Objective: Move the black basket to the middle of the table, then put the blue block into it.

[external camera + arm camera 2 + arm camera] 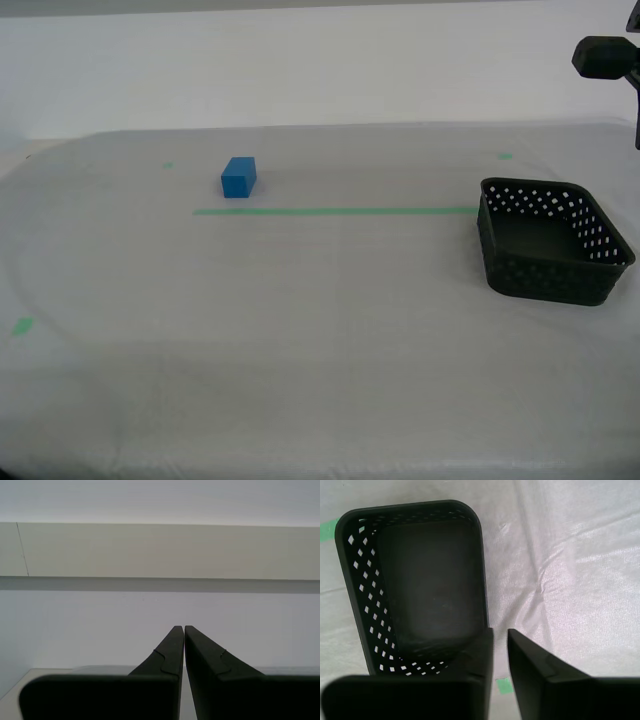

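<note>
The black basket point(545, 275) stands empty at the exterior view's right, near the table's point(320, 340) edge. The blue block point(238, 177) lies at the far left, just behind the green tape line point(335, 211). My first gripper point(500, 632) hangs above the basket point(355, 580) and looks down on it. Its jaws stand a narrow gap apart and hold nothing, with one finger point(480, 655) over the basket's near wall. My second gripper point(183, 628) is shut and empty and points at a pale wall. The block shows in neither wrist view.
A dark part of an arm point(605, 55) shows at the exterior view's top right, above the basket. Small green tape bits lie on the cloth point(22, 325) point(505, 155). A white wall stands behind the table.
</note>
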Available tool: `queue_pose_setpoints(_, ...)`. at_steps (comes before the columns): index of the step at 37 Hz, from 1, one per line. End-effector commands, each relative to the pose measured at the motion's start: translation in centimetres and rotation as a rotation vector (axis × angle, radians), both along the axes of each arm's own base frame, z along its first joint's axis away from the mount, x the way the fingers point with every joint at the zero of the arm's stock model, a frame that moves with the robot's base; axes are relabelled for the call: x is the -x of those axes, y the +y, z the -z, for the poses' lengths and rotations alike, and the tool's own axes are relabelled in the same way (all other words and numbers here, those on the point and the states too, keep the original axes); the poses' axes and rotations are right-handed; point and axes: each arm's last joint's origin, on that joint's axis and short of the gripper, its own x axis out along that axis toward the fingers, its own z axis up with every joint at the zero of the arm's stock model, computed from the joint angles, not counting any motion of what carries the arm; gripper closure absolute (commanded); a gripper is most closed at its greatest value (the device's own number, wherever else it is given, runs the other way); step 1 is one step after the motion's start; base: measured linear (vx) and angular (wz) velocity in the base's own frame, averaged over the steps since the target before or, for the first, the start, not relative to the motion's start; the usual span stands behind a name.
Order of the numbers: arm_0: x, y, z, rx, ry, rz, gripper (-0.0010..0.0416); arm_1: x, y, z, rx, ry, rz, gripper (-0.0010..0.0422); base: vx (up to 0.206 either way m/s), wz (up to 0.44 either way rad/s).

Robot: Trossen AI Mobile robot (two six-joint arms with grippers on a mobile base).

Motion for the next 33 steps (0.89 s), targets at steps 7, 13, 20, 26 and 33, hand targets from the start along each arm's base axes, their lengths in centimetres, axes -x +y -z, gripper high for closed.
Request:
queue_pose_setpoints(7,-0.44,0.0,-0.05,0.013,-0.047,-0.033,0.0171,0.01,-0.01,-0.07,-0.002,-0.006,0.0,0.0412,0.0,0.0)
queue_pose_setpoints(13,-0.51,0.0,-0.06,0.013,-0.054,-0.033,0.0049,0.01,0.0,-0.07,-0.002,-0.006,-0.001,0.0412,0.0,0.0)
queue_pose_setpoints(20,-0.69,0.0,-0.1,0.011,-0.073,-0.033,0.0025,0.01,-0.01,-0.07,-0.002,-0.006,0.0,0.0412,0.0,0.0)
queue_pose_setpoints(26,-0.73,0.0,-0.11,0.005,-0.077,-0.022,0.0054,0.01,-0.01,-0.07,-0.002,-0.006,0.0,0.0412,0.0,0.0)
queue_pose_setpoints(33,-0.74,0.01,-0.06,0.003,-0.079,-0.016,0.0017,0.01,-0.01,-0.09,-0.002,-0.006,0.0,0.0412,0.0,0.0)
